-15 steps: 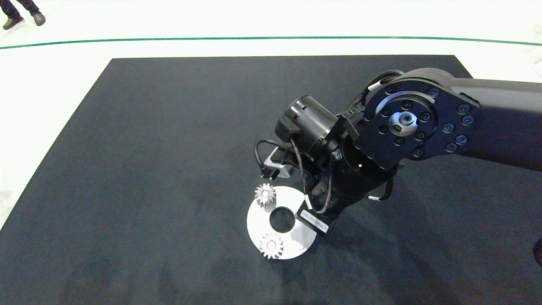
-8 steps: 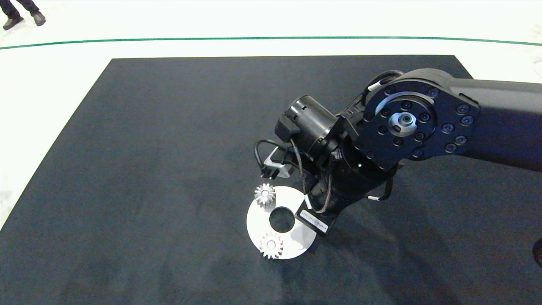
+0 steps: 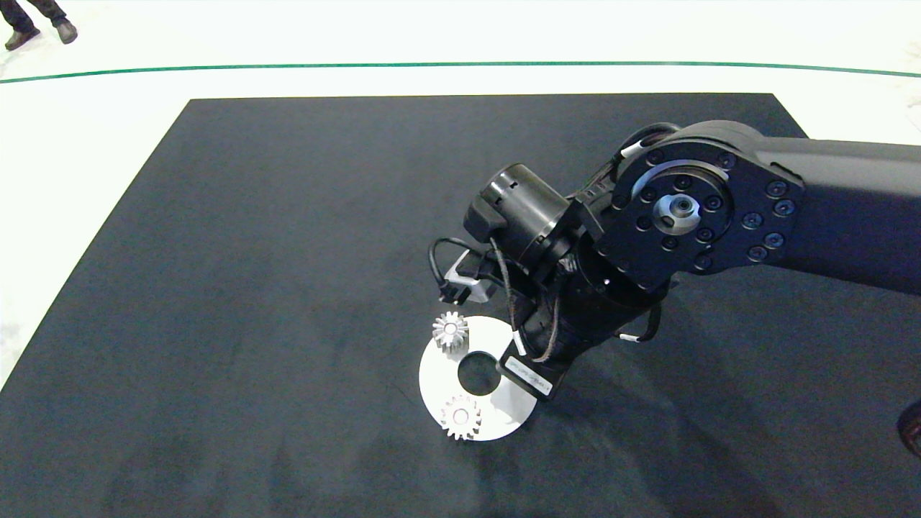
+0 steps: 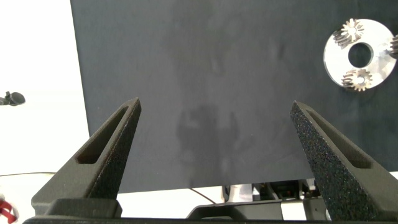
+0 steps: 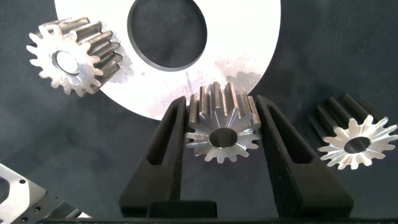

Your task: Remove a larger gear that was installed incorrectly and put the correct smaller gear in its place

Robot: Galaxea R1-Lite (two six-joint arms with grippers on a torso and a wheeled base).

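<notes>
While the right gripper hung over the edge of the flat silver disc, its matte black jaws were clamped on a toothed metal gear with a dark centre hole; which size it was I could not tell. Another such gear lay beside on the dark worktop. The left gripper hovered well apart, jaws wide.
</notes>
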